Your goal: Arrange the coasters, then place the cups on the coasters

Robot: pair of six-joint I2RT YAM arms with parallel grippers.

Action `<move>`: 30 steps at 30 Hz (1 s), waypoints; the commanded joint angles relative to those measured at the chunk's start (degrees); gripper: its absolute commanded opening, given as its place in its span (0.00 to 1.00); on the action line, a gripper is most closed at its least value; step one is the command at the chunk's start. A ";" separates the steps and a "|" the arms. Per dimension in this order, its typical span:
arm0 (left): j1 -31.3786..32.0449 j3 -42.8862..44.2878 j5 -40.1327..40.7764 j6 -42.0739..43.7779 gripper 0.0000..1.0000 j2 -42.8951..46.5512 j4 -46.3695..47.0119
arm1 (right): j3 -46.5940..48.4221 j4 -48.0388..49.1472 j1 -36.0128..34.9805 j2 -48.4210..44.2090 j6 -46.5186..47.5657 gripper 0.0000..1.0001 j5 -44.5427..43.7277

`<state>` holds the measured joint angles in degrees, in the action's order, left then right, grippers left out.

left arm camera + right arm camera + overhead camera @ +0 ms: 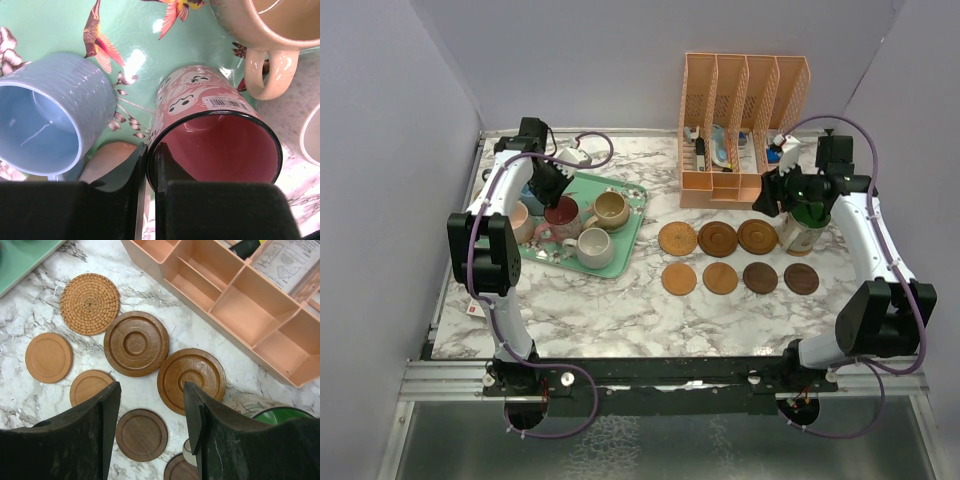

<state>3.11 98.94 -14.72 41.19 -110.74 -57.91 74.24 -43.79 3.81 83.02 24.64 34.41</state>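
My left gripper [150,161] is shut on the rim of the maroon cup [200,100], one finger inside and one outside; the cup stands on the mint-green tray [630,232]. Around it on the tray are a light blue cup [45,115], a tan cup [610,208], a cream cup [588,247] and a pink cup [520,222]. Several coasters lie in two rows right of the tray, among them a woven one [90,303] and a ringed one [136,343]. My right gripper [152,390] hangs open above them, holding nothing. A green cup [807,212] stands at the right end of the far row.
A peach desk organiser [745,125] with several slots stands behind the coasters, close to my right gripper [772,195]. The marble table [620,310] is enclosed by grey walls on the left, back and right.
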 commanded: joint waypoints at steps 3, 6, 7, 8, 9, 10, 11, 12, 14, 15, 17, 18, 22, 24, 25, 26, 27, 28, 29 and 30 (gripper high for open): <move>-0.11 1.51 3.14 2.92 0.00 2.19 -1.50 | 3.90 -0.11 -3.58 1.51 0.36 0.54 -1.19; -0.12 2.34 4.74 2.70 0.00 4.14 -2.61 | 5.34 0.81 -5.34 1.84 0.51 0.54 -1.88; -0.13 2.89 5.08 2.28 0.00 4.81 -3.07 | 5.95 1.34 -5.92 1.91 0.45 0.54 -2.00; -0.08 3.61 5.21 1.72 0.00 5.52 -3.47 | 6.60 2.05 -6.52 2.00 0.29 0.54 -2.00; -0.08 4.38 5.11 1.00 0.00 6.54 -3.74 | 7.28 2.88 -7.03 2.07 -0.03 0.54 -1.80; 0.04 5.24 4.94 -0.14 0.00 7.45 -3.90 | 7.93 3.95 -7.47 2.11 -0.41 0.55 -1.51; 0.23 6.04 4.82 -0.99 0.00 8.32 -3.96 | 8.61 5.04 -7.89 2.22 -1.04 0.55 -0.88; 0.57 7.01 4.72 -1.87 0.00 9.35 -3.96 | 9.33 6.12 -8.27 2.39 -1.83 0.55 -0.11; 1.61 8.80 4.75 -3.49 0.00 11.13 -3.92 | 10.72 8.60 -9.10 2.77 -3.90 0.56 1.67; 2.39 10.11 5.23 -4.63 0.00 11.98 -3.77 | 11.35 9.95 -9.62 3.07 -5.18 0.57 2.36; 4.35 12.46 6.93 -7.42 0.00 13.05 -3.26 | 12.55 12.48 -10.71 3.70 -7.70 0.58 3.20; 5.64 13.73 8.18 -8.44 0.00 13.16 -3.02 | 13.31 13.58 -11.39 4.17 -8.83 0.58 3.54; 12.09 18.24 13.76 -12.89 0.00 13.23 -0.30 | 16.09 17.62 -13.85 5.37 -13.08 0.61 3.69; 15.67 21.64 16.57 -15.44 0.00 12.78 1.15 | 17.01 20.01 -14.85 5.55 -14.71 0.63 3.04; 17.17 23.82 17.51 -16.81 0.00 11.72 1.75 | 17.46 21.03 -15.22 5.67 -15.30 0.64 2.47; 18.37 25.79 18.04 -18.05 0.00 10.69 2.30 | 17.85 22.06 -15.53 5.79 -15.85 0.64 2.23; 19.42 27.30 17.89 -18.96 0.00 9.80 3.19 | 17.92 23.01 -15.77 5.89 -16.49 0.65 1.90; 20.35 27.84 17.40 -19.81 0.00 9.20 4.81 | 18.13 23.92 -15.99 5.96 -17.31 0.66 1.53; 21.03 27.36 16.64 -20.74 0.00 9.07 7.02 | 18.18 24.60 -16.09 6.08 -18.37 0.66 1.65; 21.85 26.01 15.72 -21.60 0.00 9.31 9.83 | 18.41 25.09 -16.18 6.29 -19.45 0.67 2.02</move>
<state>22.79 123.26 -0.43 26.00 -101.23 -59.57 90.37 -25.39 -11.68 88.60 10.68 36.10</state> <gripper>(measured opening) 0.104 0.655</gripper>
